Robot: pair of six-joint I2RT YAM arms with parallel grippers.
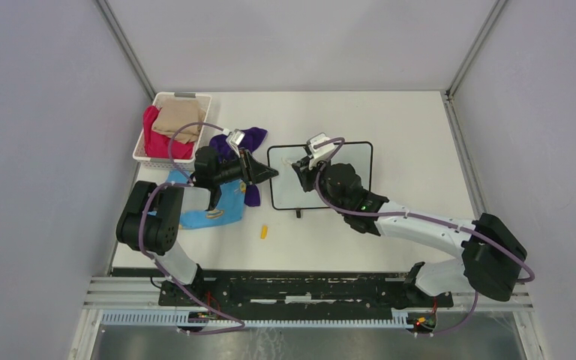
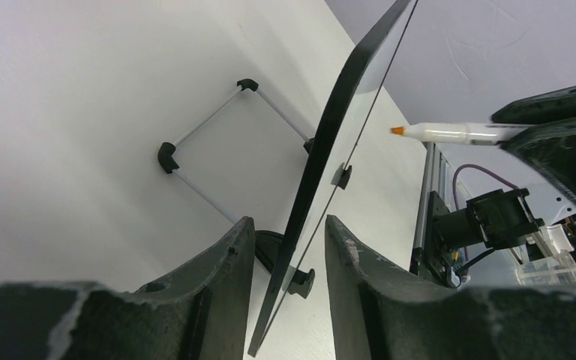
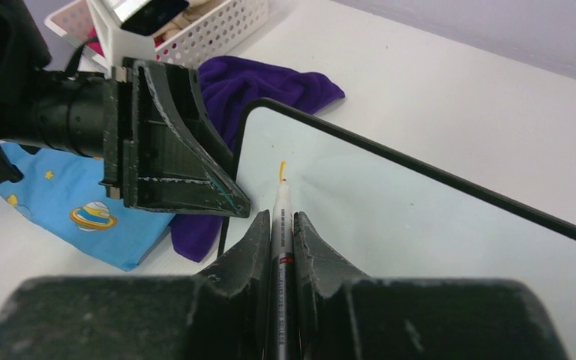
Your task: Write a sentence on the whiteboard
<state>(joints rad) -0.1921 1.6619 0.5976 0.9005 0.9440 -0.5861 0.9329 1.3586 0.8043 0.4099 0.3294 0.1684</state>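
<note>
Two jaws at whiteboard [image 1: 356,154] edge: left jaws released, straddling rim with gaps; right jaws clench marker [image 3: 281,214].

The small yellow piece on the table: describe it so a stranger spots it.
Find the black-framed whiteboard at mid-table. Off its near-left corner, right of the blue cloth, a small yellow piece lies alone. Unlike its neighbours, it is tiny and plain yellow.

The left gripper [image 2: 289,238] stands with jaws apart, the edge of the board [image 2: 343,112] between them. The right gripper [image 3: 277,223] is closed on a pen [image 3: 283,196] that points ahead of its fingertips.
</note>
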